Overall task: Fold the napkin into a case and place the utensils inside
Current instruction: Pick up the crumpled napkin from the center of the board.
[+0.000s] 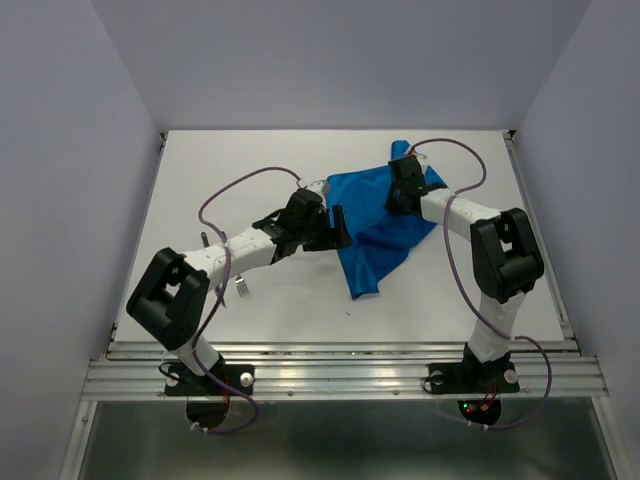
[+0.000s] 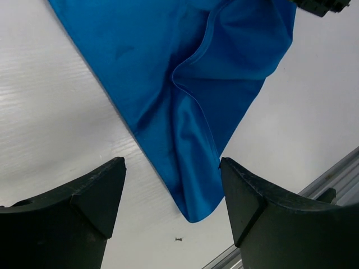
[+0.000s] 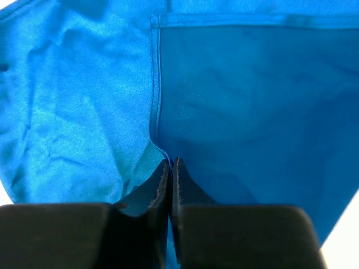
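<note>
The napkin (image 1: 378, 235) lies rumpled on the table (image 1: 240, 160), toward the far right, and it's nowhere near a case yet. On the left, our left gripper (image 1: 337, 228) hangs over the cloth's near pointed corner with its jaws spread wide and nothing in them. We figure it's lined up to take that corner. On the right, our right gripper (image 3: 170, 168) is pinched onto a hemmed fold, probably to pull the cloth flat. We can't make out the utensils for sure.
</note>
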`<control>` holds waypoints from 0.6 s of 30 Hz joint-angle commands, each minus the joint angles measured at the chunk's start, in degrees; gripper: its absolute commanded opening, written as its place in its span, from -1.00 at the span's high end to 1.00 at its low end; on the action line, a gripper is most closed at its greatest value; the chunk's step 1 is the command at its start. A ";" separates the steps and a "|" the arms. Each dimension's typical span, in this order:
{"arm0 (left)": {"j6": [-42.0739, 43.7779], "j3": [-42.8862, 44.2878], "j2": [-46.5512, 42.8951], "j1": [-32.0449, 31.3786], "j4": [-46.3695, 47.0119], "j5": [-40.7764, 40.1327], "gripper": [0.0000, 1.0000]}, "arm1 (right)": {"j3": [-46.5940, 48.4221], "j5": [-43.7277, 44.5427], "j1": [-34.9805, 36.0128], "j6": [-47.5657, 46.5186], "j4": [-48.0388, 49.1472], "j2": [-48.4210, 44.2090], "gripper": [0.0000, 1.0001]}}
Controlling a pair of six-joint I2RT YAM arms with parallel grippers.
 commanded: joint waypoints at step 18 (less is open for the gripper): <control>-1.73 11.10 14.34 -10.67 2.85 0.32 -0.43 | -7.52 3.98 -0.08 2.98 1.12 -10.77 0.99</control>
